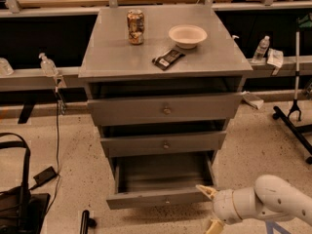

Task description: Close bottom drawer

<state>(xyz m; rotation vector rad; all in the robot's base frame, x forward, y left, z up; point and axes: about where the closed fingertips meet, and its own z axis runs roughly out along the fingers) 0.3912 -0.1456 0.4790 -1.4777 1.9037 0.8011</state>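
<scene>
The bottom drawer [161, 198] of the grey cabinet [165, 62] stands pulled out, its dark empty box showing and a small knob at the front's centre. The middle drawer [164, 144] and top drawer [165, 109] above it stick out less. My gripper [209, 207] is at the lower right on a white arm [265, 201], its two cream fingers open. The upper fingertip [202, 189] is at the right end of the bottom drawer's front panel. The lower finger [213, 226] hangs below it, over the floor.
On the cabinet top stand a can [135, 27], a white bowl [187, 35] and a dark snack bar [168, 58]. A black bag [17, 199] lies on the floor at left. A black stand [294, 116] is at right. A bottle [261, 48] sits on the rear shelf.
</scene>
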